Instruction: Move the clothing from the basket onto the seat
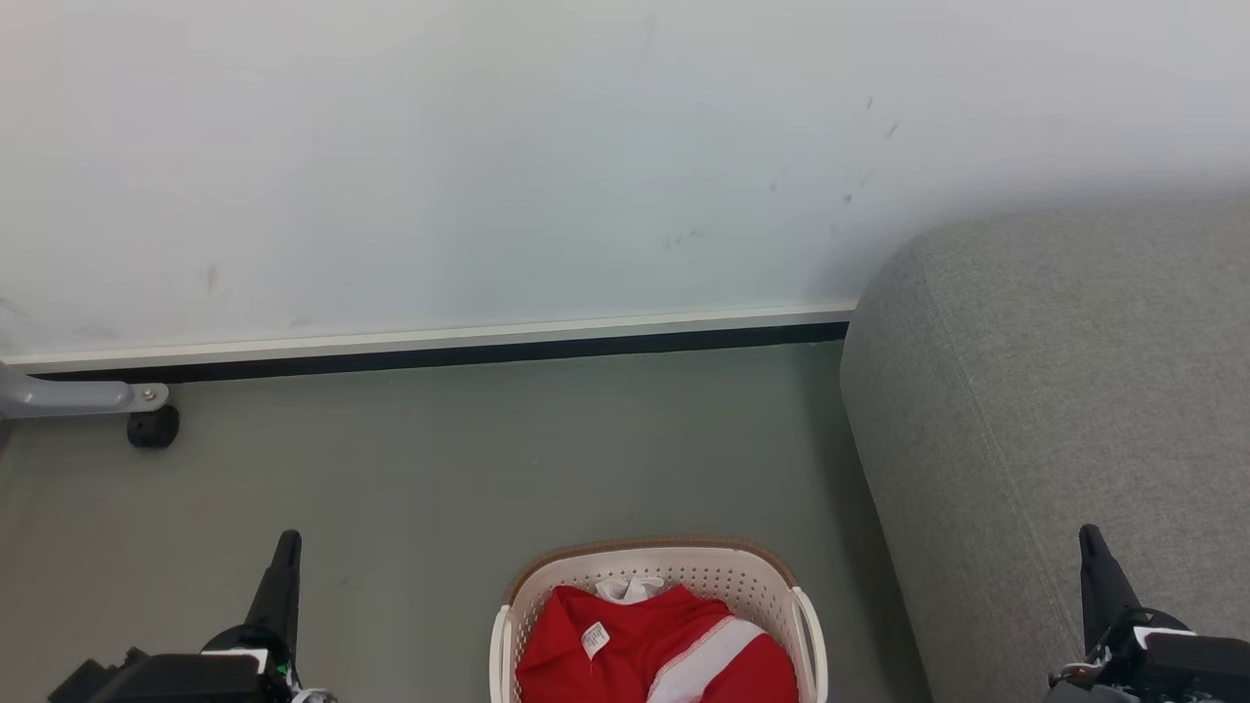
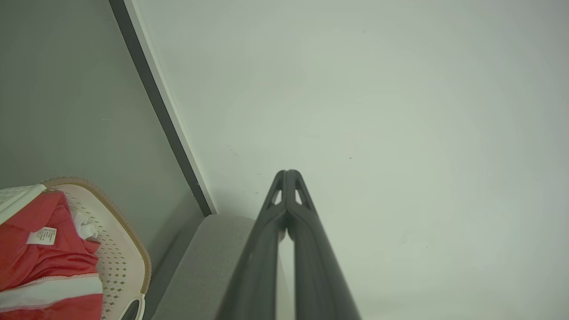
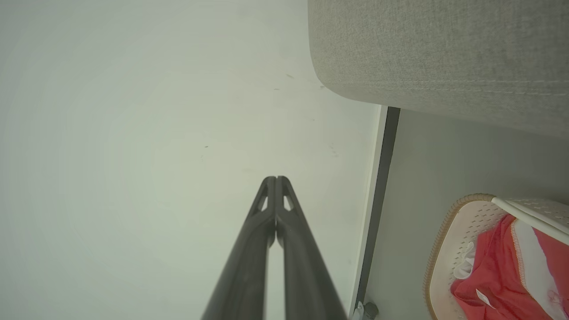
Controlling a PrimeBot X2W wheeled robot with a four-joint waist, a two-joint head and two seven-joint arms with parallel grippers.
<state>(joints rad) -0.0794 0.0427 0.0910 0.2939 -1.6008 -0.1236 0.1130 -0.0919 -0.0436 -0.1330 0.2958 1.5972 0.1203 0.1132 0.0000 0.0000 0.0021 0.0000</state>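
**Head view.** The basket, cream with a brown rim band, stands on the grey floor. It is well apart from the floor's far edge, where a dark skirting strip meets the white wall. It is near the rounded arm of the seat, with a strip of bare floor between them.

The clothing is red with a broad white stripe, and a small white neck label faces up. It lies heaped inside the basket, with a scrap of white fabric at the heap's far side. All the clothing in view is in the basket.

The left gripper hovers above the floor to the basket's left, clenched and holding nothing. The right gripper is seen against the seat's arm, likewise clenched and empty.

A grey leg with a black caster stands at the floor's far left edge, by the skirting.

**Wrist views.** Each pair of dark fingers meets at the tips and points toward the wall.
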